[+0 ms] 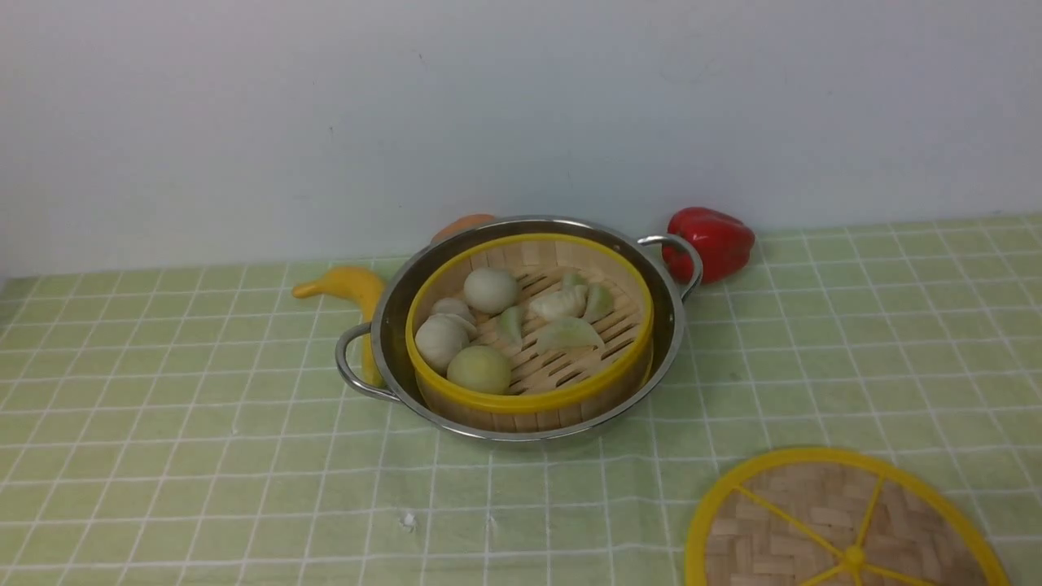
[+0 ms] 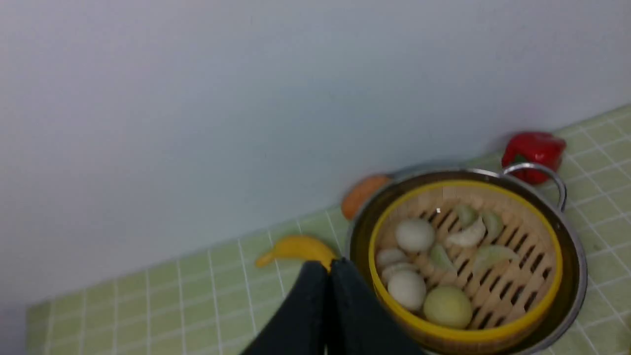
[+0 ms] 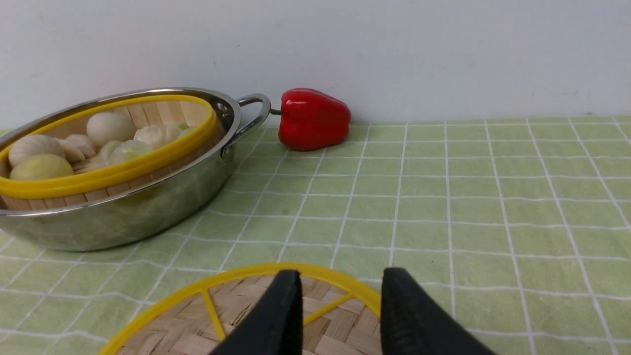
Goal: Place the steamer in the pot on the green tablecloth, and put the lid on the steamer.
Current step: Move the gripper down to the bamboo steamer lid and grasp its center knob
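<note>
The green tablecloth (image 1: 163,423) covers the table, and the pot (image 1: 394,319) stands on it close to the back wall. The steamer (image 1: 529,400) already sits inside the pot, dumplings and buns showing, with its yellow rim roughly level with the steel rim. That leaves only the covering to do.

The lid (image 1: 814,521) lies flat on the cloth, well apart from the pot, to the pot's right and nearer the robot. The front view cuts off its near edge. Being round, it has no long axis to line up; the spokes and the small knob (image 1: 852,557) are its only features.

The right end effector (image 3: 340,281) is the nearer one. It is poised short of the lid, on the robot's side and well above the table, released, its fingers spread with a spoke showing between them. They do not touch the weave. From there the pot lies ahead and to the left, so the carry would probably run that way.

The left end effector (image 2: 328,268) is clenched on nothing, high above the table, with the pot and the banana (image 1: 346,285) in its view.
</note>
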